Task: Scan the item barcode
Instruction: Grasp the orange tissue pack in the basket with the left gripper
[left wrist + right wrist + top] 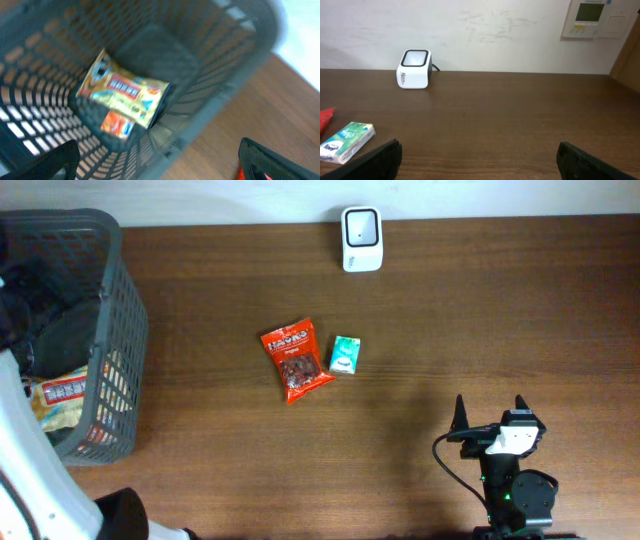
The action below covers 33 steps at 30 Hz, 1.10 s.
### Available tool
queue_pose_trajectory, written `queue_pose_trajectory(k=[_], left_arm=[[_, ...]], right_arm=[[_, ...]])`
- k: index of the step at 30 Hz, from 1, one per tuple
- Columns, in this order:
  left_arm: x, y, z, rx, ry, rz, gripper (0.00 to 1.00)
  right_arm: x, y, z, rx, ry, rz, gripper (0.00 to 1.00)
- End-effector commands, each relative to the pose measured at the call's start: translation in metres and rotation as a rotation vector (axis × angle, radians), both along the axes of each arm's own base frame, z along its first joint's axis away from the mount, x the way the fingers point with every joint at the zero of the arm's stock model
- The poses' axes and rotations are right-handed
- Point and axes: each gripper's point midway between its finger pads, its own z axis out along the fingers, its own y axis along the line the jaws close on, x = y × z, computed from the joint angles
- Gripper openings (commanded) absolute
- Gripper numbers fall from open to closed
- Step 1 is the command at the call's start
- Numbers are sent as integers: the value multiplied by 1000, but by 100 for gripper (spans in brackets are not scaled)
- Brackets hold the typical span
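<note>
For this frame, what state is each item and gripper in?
Left gripper: open, empty, over basket.
Right gripper: open, empty.
Yellow packet: lying inside basket.
Red snack bag: flat on table.
Teal pack: flat, beside red snack bag.
Scanner: upright at table's far edge.
Basket: upright.

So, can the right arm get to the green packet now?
Probably yes: only bare table lies between the open right gripper and the green packet, with the red bag beyond it.
</note>
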Motion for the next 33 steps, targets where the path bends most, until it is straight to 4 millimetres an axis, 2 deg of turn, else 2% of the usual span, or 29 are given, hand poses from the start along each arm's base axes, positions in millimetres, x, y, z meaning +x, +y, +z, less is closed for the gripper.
queue_pose_trajectory(k=[1, 2, 5, 6, 10, 13, 15, 16, 19, 21, 24, 31, 32, 33], left_arm=[[-1, 43, -55, -97, 78, 217, 99], [-1, 55, -72, -125, 92, 255, 100], [-4, 71, -116, -217, 143, 309, 99], [-4, 72, -123, -222, 156, 312, 99], [-2, 75, -180, -260, 221, 340, 99], [-7, 72, -222, -287, 266, 361, 99], [-13, 68, -243, -300, 295, 366, 100], [-17, 66, -258, -303, 312, 369, 97], [-22, 64, -280, -306, 325, 379, 91], [-26, 62, -289, -312, 337, 390, 90], [-39, 73, -305, -232, 382, 423, 86], [-49, 65, -340, -285, 498, 424, 86], [-49, 65, -344, -289, 508, 424, 84], [-49, 65, -349, -292, 517, 424, 70]], right_arm=[[0, -1, -3, 7, 5, -8, 98], [0, -1, -3, 7, 5, -8, 98], [0, -1, -3, 7, 5, -8, 98], [0, -1, -3, 7, 5, -8, 98], [0, -1, -3, 7, 5, -8, 98], [0, -1, -3, 7, 5, -8, 98], [0, -1, -3, 7, 5, -8, 99], [0, -1, -3, 7, 5, -8, 98], [0, -1, -3, 7, 5, -8, 98], [0, -1, -3, 7, 5, -8, 98], [0, -1, -3, 7, 5, -8, 98], [0, -1, -3, 7, 5, -8, 98], [0, -1, -3, 7, 5, -8, 98], [0, -1, -3, 7, 5, -8, 98]])
